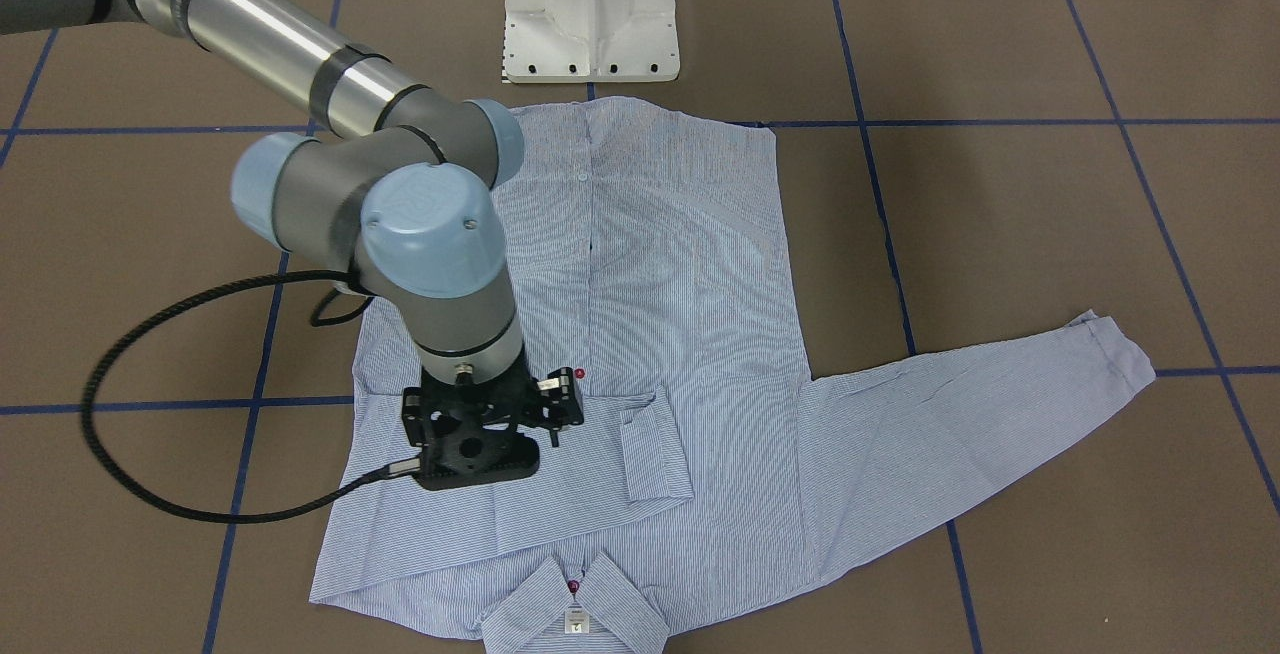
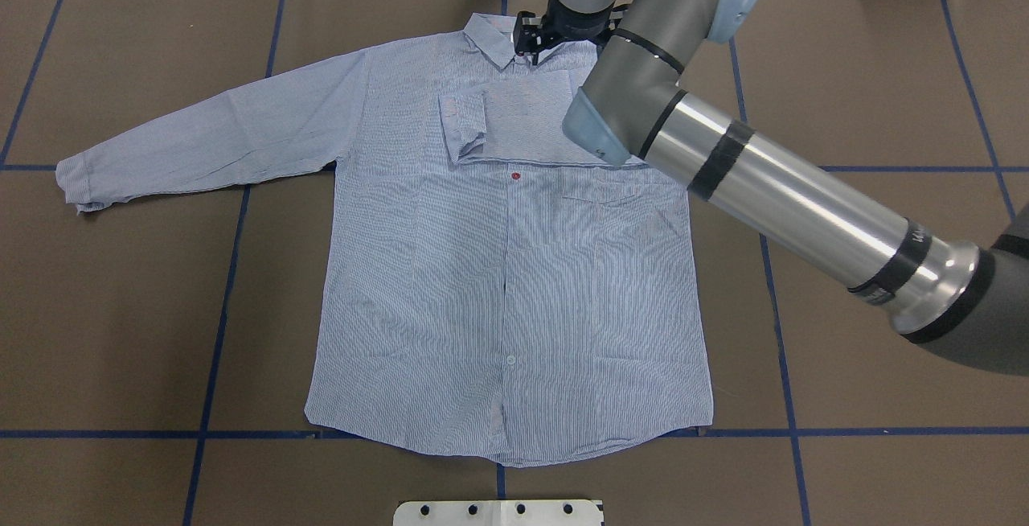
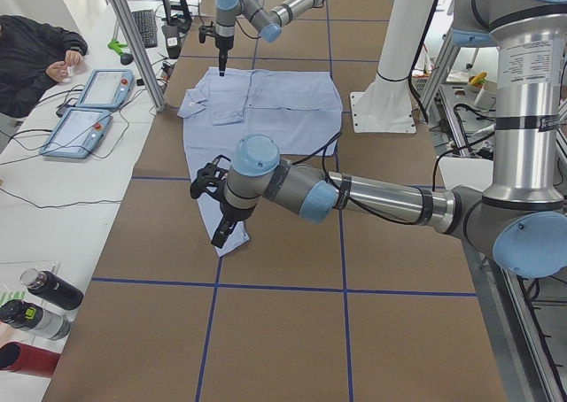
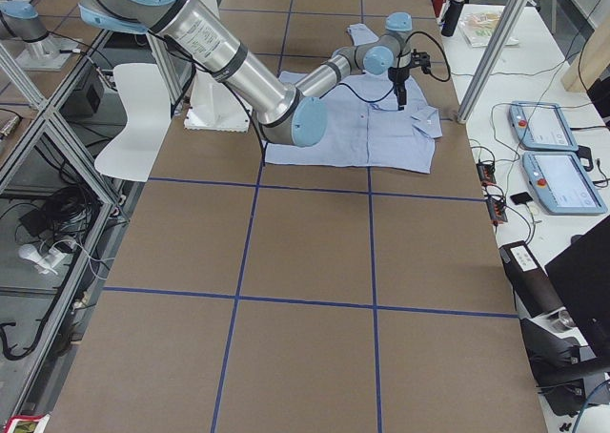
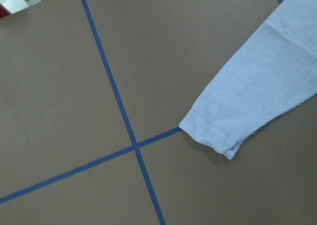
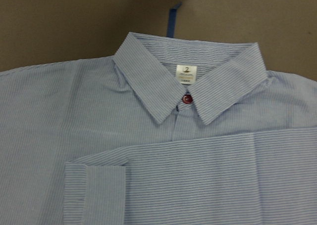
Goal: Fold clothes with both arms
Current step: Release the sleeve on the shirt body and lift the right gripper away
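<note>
The light blue striped shirt (image 2: 498,285) lies flat and buttoned, front up, with its collar (image 6: 185,86) at the far edge. One sleeve (image 2: 514,120) is folded across the chest, its cuff (image 1: 655,459) near the middle. The other sleeve (image 2: 209,136) stretches out to the robot's left, and its cuff (image 5: 208,133) rests beside a tape crossing. My right gripper (image 2: 532,42) points down over the chest just below the collar; its fingers are hidden, so I cannot tell its state. My left gripper (image 3: 219,235) hangs above the outstretched cuff and shows only in the exterior left view, so I cannot tell its state.
The white base pedestal (image 1: 590,14) stands just behind the shirt's hem. A black cable (image 1: 150,434) loops from the right wrist over the brown table. A side table beyond the collar holds two teach pendants (image 3: 89,110), with a person (image 3: 31,52) there. Bottles (image 3: 44,305) lie nearby.
</note>
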